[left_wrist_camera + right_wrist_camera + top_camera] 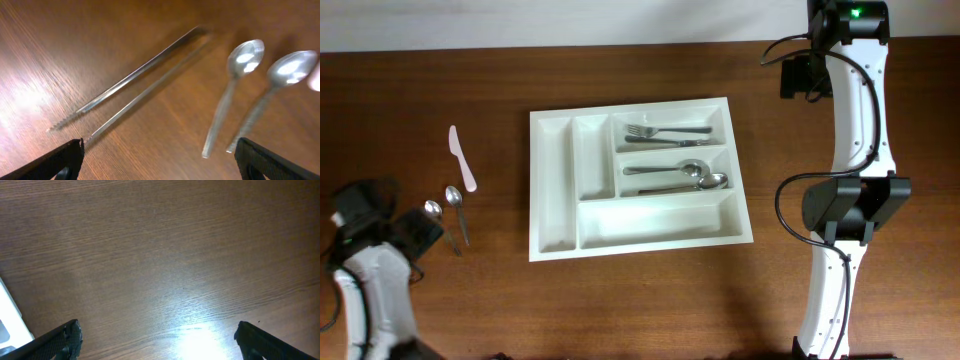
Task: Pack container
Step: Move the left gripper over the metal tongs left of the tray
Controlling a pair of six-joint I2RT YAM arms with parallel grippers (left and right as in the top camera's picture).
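Black fingertips of the left gripper (160, 167) are standing wide open near 2 small steel spoons (245, 56) lying side by side on the brown wooden table (75, 50). The right gripper (160, 347) is likewise gaping over wood. Overhead, the large white rectangular plastic cutlery tray (535, 190) is sitting mid-table, holding steel forks (665, 132) and other spoons (695, 175).

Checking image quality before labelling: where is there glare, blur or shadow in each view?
Overhead: left arm blurred by motion, evenly lit, the large white plastic cutlery tray casting a faint shadow. Left wrist: soft focus, hot highlights on the two silver metal spoons. Right wrist: a glare patch on the brown wooden table.
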